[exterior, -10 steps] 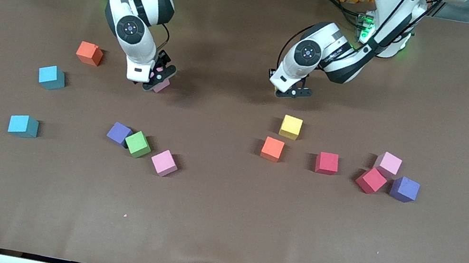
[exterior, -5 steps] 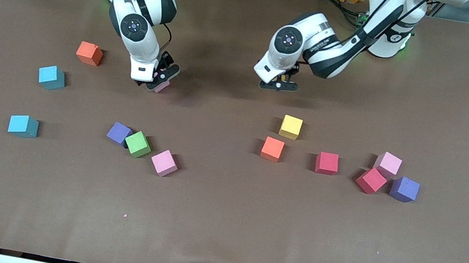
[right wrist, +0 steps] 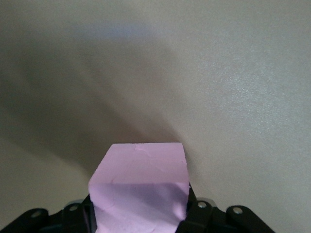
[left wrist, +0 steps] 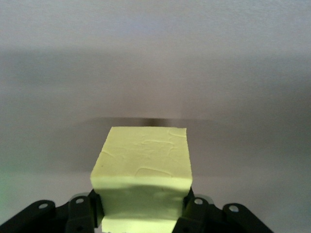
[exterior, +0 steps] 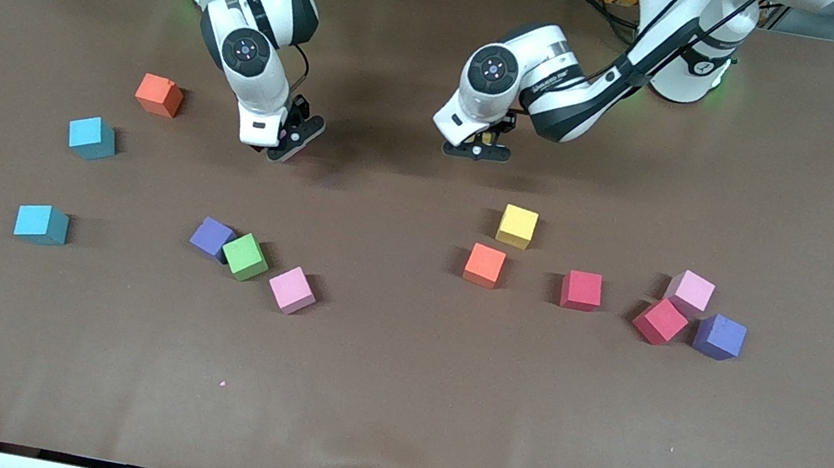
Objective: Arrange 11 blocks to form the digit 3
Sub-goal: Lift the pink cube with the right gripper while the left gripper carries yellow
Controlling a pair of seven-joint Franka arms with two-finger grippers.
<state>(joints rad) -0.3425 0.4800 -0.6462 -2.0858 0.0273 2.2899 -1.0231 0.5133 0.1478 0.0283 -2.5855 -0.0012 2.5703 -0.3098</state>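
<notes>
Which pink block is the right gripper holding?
The pink block clamped in the right gripper, still on the table; the other two pink blocks lie free on the table.

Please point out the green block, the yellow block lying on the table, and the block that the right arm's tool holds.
green block [exterior: 245, 255], front view, middle of its top face.
yellow block on the table [exterior: 517, 225], front view, middle of its top face.
pink block in the right tool [right wrist: 141, 182], right wrist view, its visible upper face.
</notes>
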